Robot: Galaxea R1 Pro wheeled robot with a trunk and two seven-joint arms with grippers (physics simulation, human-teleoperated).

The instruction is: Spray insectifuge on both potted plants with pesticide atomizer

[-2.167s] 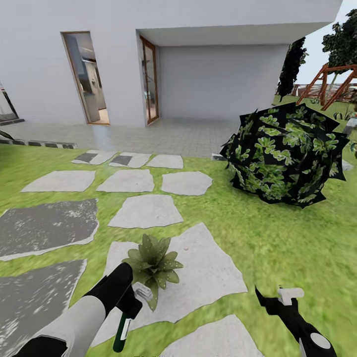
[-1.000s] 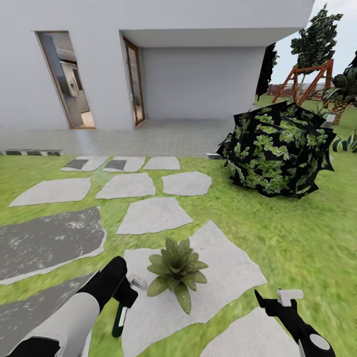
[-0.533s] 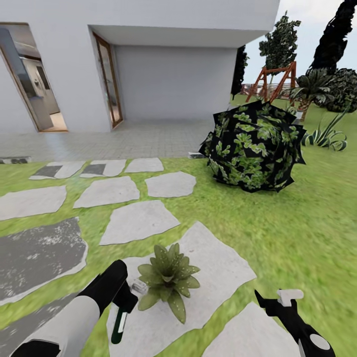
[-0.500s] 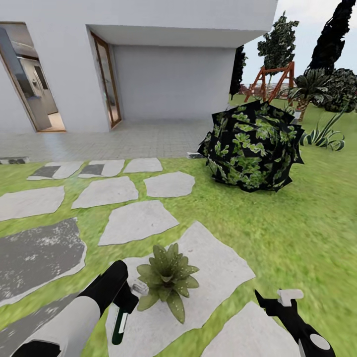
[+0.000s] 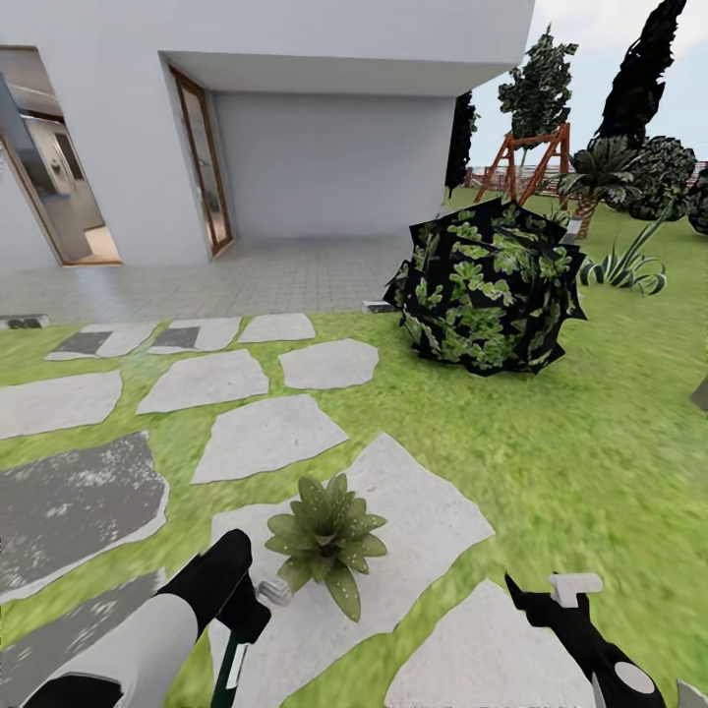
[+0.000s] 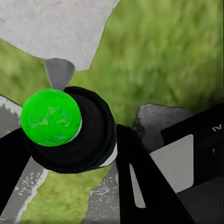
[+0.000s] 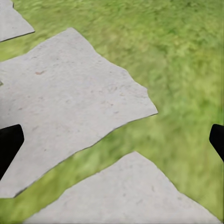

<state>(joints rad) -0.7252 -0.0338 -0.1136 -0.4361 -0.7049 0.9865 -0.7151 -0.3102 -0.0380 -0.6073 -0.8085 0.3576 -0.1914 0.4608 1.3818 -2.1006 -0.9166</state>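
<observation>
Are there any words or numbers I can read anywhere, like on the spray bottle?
Bottle: its pale label is too small and blurred to read.
Left gripper: white marks at the picture's edge, cut off, not readable.
Nothing else carries text.
</observation>
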